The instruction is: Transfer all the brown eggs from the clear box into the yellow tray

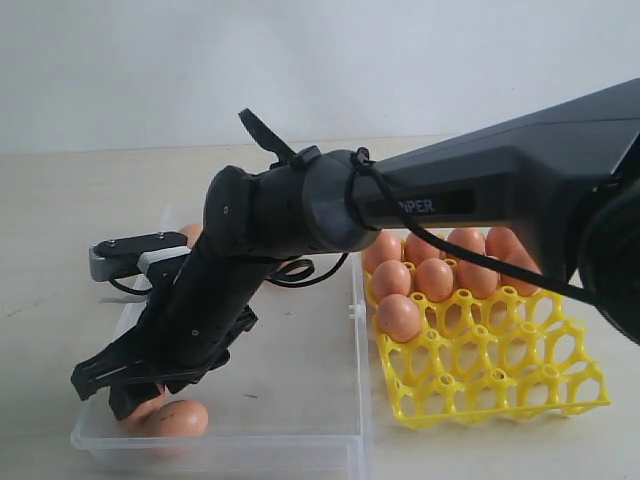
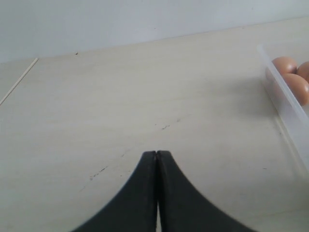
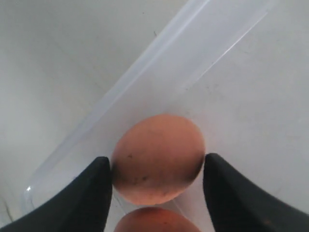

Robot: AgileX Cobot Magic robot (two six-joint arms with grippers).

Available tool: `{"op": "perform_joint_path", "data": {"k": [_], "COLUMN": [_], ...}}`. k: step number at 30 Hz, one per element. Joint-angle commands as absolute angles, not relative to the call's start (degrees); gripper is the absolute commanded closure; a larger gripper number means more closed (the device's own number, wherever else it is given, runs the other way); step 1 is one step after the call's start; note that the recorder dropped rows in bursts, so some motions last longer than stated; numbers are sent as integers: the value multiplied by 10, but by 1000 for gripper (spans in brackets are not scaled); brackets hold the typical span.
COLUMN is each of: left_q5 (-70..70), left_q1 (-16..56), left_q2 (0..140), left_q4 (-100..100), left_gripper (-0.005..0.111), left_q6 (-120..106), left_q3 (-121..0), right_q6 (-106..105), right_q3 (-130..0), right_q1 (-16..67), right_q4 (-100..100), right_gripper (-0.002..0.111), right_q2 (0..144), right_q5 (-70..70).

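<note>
right gripper reaches across into near left corner of clear box. fingers spread wide, pads against both sides of one brown egg. second egg just beside it. several brown eggs fill far cups of yellow tray. left gripper closed, empty, over bare table.

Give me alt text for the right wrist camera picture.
A brown egg sits between the two black fingers of the right gripper, which touch its sides, inside the clear box near its wall. Part of a second egg shows nearer the camera.
</note>
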State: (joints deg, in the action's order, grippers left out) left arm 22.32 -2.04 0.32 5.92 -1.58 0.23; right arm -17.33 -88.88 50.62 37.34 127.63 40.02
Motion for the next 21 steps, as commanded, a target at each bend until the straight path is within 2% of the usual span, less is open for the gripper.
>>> {"op": "perform_joint_path", "data": {"k": [1, 2, 4, 6, 11, 18, 21], "left_q5": [218, 218, 218, 218, 218, 218, 218], "left_q1": [-17, -17, -17, -17, -17, -17, -17], "left_q2": [0, 0, 0, 0, 0, 0, 0], "left_q4": [58, 58, 58, 58, 58, 58, 58], "left_gripper": [107, 107, 107, 107, 107, 107, 107], "left_q6": [-13, -13, -13, -13, -13, -13, -13], "left_q3": [0, 0, 0, 0, 0, 0, 0], "right_q6": [-221, -228, -231, -229, -224, -204, -214], "right_q3": [-895, -895, -895, -895, -872, -733, -684], "right_q1": [507, 507, 507, 507, 498, 471, 455], "right_q4": [378, 378, 375, 367, 325, 234, 233], "right_gripper": [67, 70, 86, 109, 108, 108, 108], "right_q2": [1286, 1286, 1286, 1282, 1248, 1150, 1122], "right_q5": [375, 374, 370, 363, 305, 121, 85]}}
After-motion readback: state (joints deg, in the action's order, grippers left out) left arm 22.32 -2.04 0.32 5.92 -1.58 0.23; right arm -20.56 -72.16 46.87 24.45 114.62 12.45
